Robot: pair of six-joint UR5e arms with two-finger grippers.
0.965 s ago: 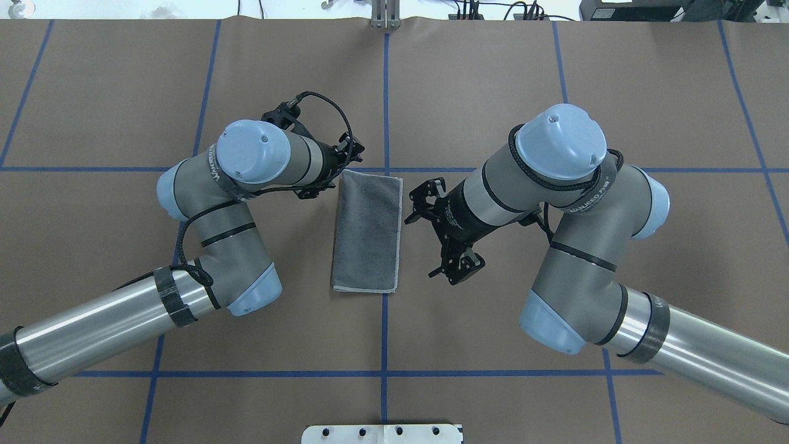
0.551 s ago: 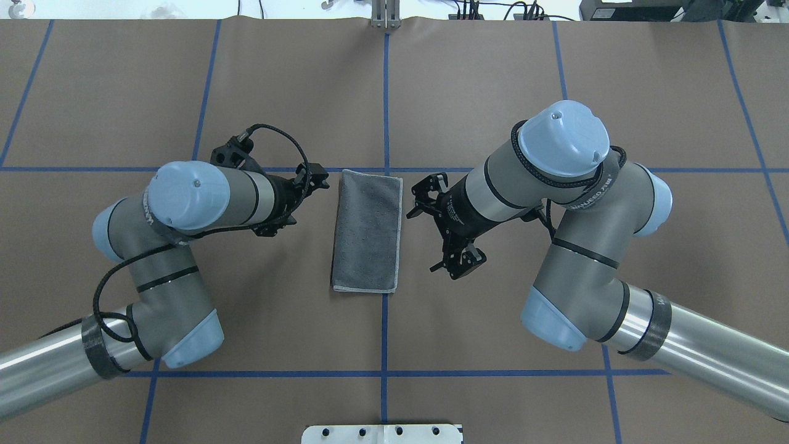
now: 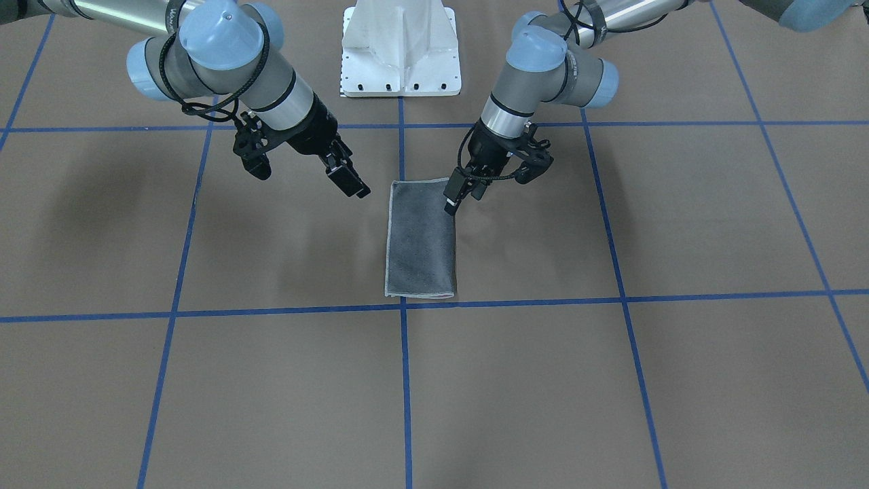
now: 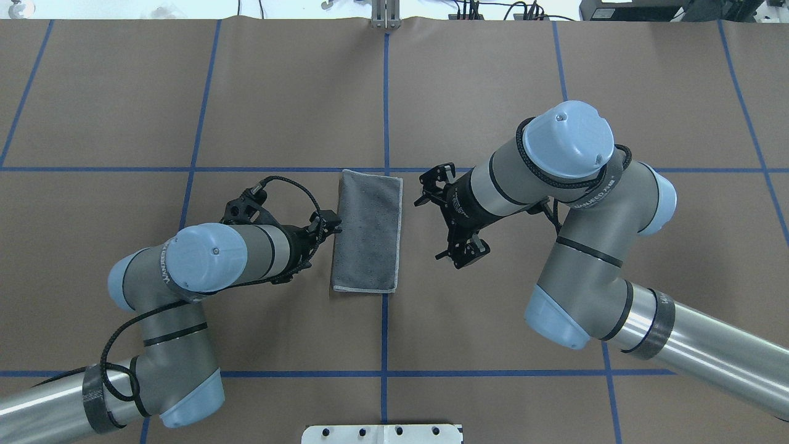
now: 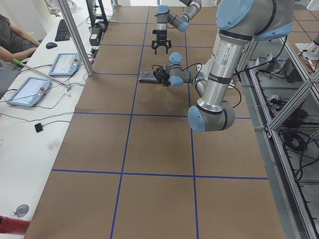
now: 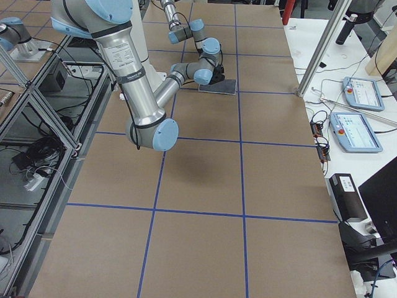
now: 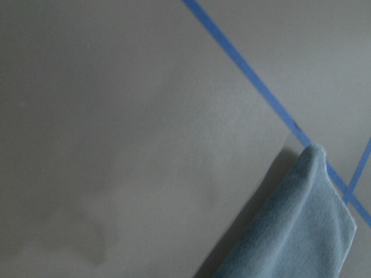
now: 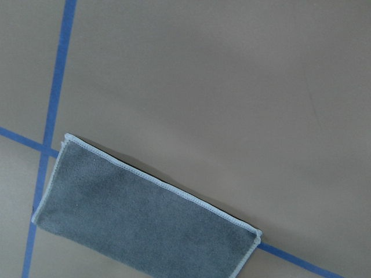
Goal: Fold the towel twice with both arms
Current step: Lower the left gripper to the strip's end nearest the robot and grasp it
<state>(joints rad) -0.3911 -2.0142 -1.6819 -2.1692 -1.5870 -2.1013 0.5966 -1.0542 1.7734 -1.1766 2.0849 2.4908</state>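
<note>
Front-facing: towel (image 3: 421,244) flat on table (image 3: 611,373), folded once, grey up; left gripper (image 3: 459,197) at its long edge, whether pincer is parted or closed, cannot tell.
Overhead: right gripper (image 4: 425,190) spread wide, just beside opposite edge, apart.
Judgement: each pinches one corner of same short end, lift level, lay across.

brown paper covers the table (image 4: 493,74), split into big squares by blue tape lines (image 4: 386,92). in the exterior left view a white bench (image 5: 30,134) runs along nine o'clock with two tablets (image 5: 25,92); a keyboard (image 5: 63,30) and an aluminium post (image 5: 76,37) sit toward eleven o'clock.
</note>
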